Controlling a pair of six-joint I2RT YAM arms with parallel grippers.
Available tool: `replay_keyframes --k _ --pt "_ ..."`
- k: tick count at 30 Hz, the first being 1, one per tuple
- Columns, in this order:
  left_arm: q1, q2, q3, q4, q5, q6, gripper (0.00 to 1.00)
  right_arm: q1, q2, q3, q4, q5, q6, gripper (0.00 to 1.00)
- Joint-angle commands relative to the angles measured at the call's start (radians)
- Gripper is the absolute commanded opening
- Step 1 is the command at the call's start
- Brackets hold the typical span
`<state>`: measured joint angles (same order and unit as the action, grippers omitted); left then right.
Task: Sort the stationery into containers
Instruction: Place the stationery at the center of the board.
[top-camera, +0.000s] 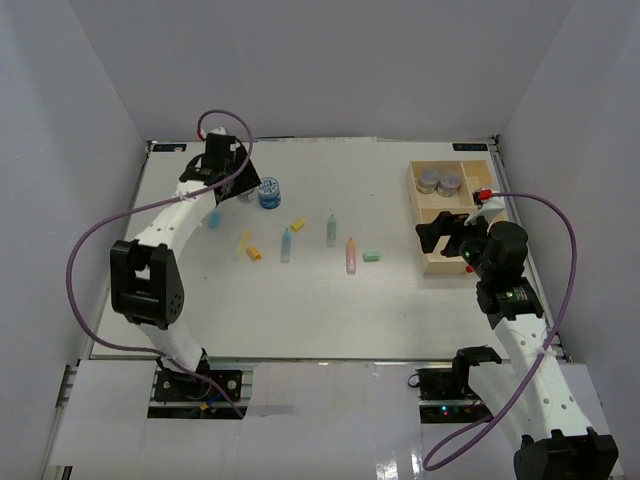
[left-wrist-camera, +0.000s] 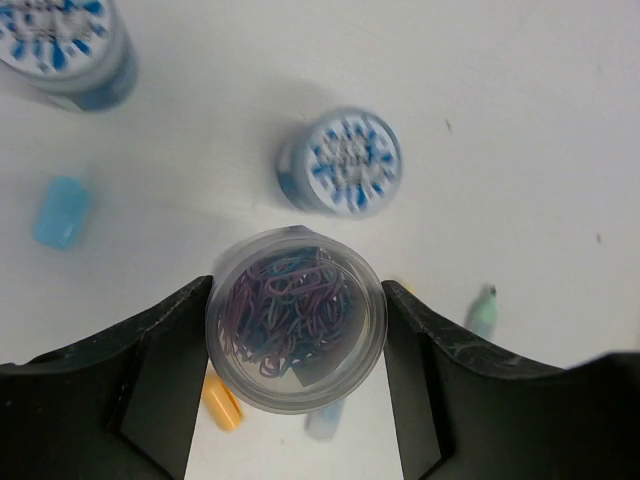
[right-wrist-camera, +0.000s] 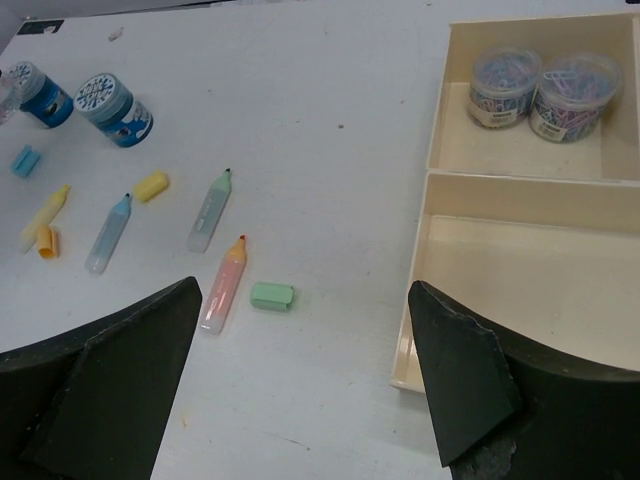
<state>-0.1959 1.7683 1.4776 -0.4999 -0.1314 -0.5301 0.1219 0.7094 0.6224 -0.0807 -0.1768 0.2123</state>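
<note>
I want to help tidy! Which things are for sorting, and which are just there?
For the job: clip tub in the left fingers, blue tubs, markers, caps, wooden tray.
Just there: purple cable, table.

The left arm (top-camera: 165, 235) reaches to the far left of the table (top-camera: 320, 310), its gripper (top-camera: 228, 172) just beside a blue-and-white tub (top-camera: 269, 192). Pastel markers (top-camera: 286, 244) and small blocks (top-camera: 372, 257) lie scattered mid-table. The right gripper (top-camera: 437, 235) hangs at the near edge of the wooden tray (top-camera: 432, 265), whose far compartment holds two grey tubs (top-camera: 438, 182).
</note>
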Motion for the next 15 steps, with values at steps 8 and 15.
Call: replay_keyframes --k 8,15 --pt "-0.437 -0.291 -0.344 0.036 0.041 -0.001 0.61 0.064 -0.024 0.016 -0.018 -0.055 -0.048 0.9" --pt "-0.603 -0.247 -0.479 0.172 -0.048 -0.074 0.65 0.125 -0.028 -0.018 -0.04 -0.052 -0.07 0.9"
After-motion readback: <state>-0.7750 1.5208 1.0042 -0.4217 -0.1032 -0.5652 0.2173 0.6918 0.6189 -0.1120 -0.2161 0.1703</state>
